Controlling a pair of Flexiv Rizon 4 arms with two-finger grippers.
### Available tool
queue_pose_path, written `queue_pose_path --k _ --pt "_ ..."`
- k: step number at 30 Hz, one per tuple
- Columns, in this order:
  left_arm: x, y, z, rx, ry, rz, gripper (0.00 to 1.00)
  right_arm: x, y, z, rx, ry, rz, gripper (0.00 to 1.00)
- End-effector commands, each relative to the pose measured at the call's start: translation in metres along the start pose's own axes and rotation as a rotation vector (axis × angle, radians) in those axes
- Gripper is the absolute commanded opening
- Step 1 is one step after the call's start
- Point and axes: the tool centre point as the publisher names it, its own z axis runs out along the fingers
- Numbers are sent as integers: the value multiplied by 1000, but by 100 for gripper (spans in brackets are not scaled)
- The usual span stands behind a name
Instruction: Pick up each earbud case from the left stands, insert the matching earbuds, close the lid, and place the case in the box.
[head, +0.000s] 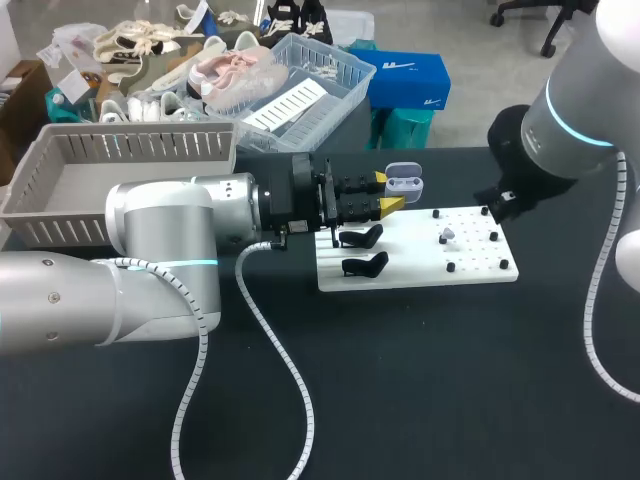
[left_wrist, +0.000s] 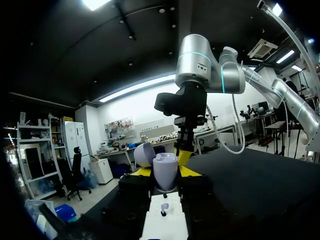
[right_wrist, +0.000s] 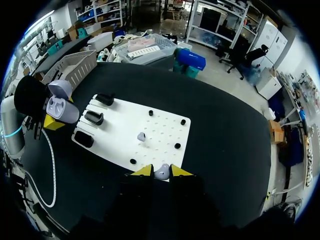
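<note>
Here, at the far left, a gray basket (head: 140, 148) stands on the black table, with the left arm (head: 160, 250) lying in front of it and reaching toward the middle. The left gripper (head: 385, 192) pinches a lavender earbud case (head: 405, 184) between its two yellow tips, one on each side. The left wrist view shows the case (left_wrist: 165, 171) upright, with its lid (left_wrist: 144, 154) swung open. It is held clear of the black stands (head: 362, 237), near the stand end of a white board (head: 420, 265). The stands sit along that left end, and small black pegs (head: 450, 267) dot the remainder. A second earbud (head: 447, 237) sits upright on one of the pegs. At the right, the right arm (head: 570, 120) comes down over the board's far right corner. The right gripper (right_wrist: 161, 171) there has its tips drawn close together, and a small lavender earbud (right_wrist: 161, 174) fills the gap, touching both.
</note>
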Motion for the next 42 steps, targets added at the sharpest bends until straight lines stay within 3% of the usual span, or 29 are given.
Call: queue_pose_path --k 1,7,13,24,31,42 --pt "0 -1 0 -4 -1 1 0 1 1 0 5 -4 2 0" --pt "0 -1 0 -4 -1 1 0 5 17 -9 97 85 169 0" --pt "0 -1 0 -4 -1 1 0 13 32 -35 155 89 342 0" --pt "0 -1 0 -4 -1 1 0 17 65 -77 169 101 663 0" --pt "0 -1 0 -4 -1 1 0 0 87 -94 258 69 711 0" --pt "0 -1 0 -4 -1 1 0 -37 104 -102 244 -16 729 0"
